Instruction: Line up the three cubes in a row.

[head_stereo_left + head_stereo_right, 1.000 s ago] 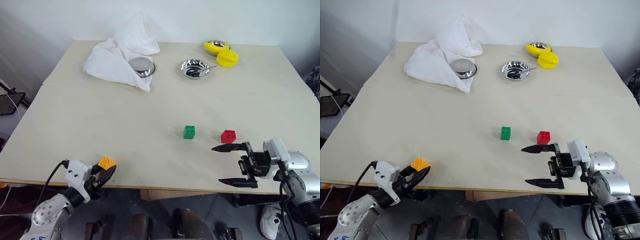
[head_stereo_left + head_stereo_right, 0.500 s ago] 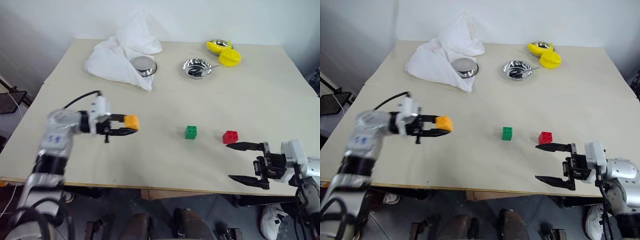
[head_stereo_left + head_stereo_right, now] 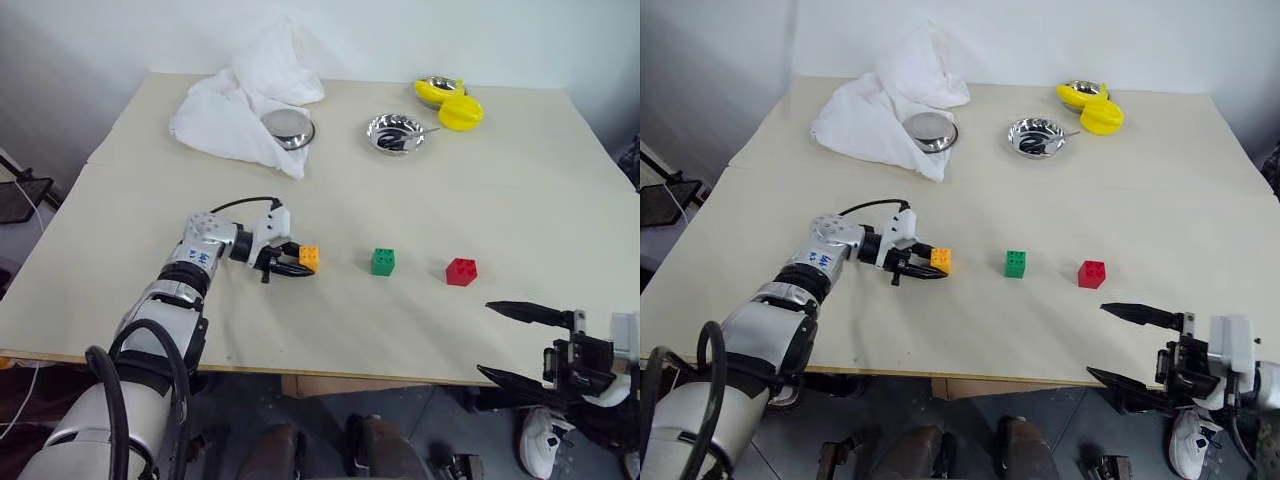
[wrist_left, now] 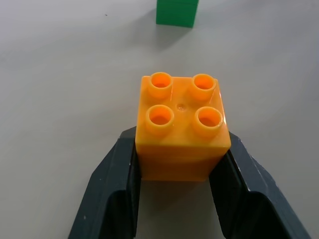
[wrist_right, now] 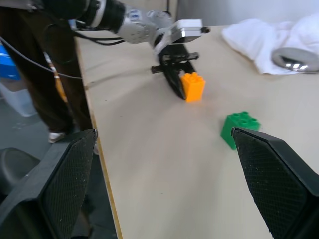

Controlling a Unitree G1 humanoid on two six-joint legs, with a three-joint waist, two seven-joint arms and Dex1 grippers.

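Observation:
My left gripper (image 3: 303,262) is shut on the orange-yellow cube (image 3: 310,258), studs up, low over the table; I cannot tell if it touches. The left wrist view shows both black fingers (image 4: 117,184) clamping the orange-yellow cube (image 4: 182,127). A short gap to its right sits the green cube (image 3: 382,261), and further right the red cube (image 3: 461,271), roughly in one line. My right gripper (image 3: 485,338) hangs open and empty at the table's front right, clear of the red cube.
A white cloth (image 3: 245,100) lies at the back left, partly under a steel bowl (image 3: 288,128). Another steel bowl (image 3: 393,133) stands at the back middle, with yellow toys (image 3: 452,105) beside it. The table's front edge (image 3: 300,372) runs well in front of the cubes.
My left arm swung from the table's front left edge up and rightward with the orange-yellow cube, ending just left of the green cube. The right gripper drew back toward the front right, still open.

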